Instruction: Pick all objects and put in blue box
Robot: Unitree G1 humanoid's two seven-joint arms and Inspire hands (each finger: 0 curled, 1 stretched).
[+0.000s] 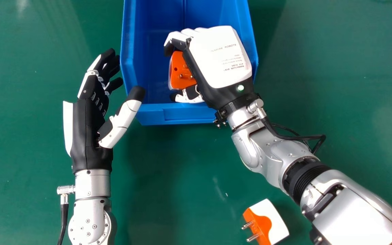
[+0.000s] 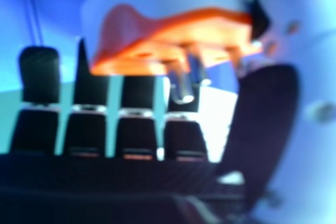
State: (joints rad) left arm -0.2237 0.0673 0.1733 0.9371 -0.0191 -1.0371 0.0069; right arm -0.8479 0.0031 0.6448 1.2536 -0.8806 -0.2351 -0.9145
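Partly hidden, orange-and-white plug (image 1: 181,73) under right hand (image 1: 219,58), bent fingers pinching it, blue box (image 1: 148,114) cropped.

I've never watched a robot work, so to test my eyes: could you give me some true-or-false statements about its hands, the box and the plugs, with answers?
1. The right hand is holding an orange and white plug. True.
2. Both hands hold something. False: the left hand is empty.
3. Another plug lies inside the blue box. False: the second plug lies on the green table.
4. That plug has metal pins. True.
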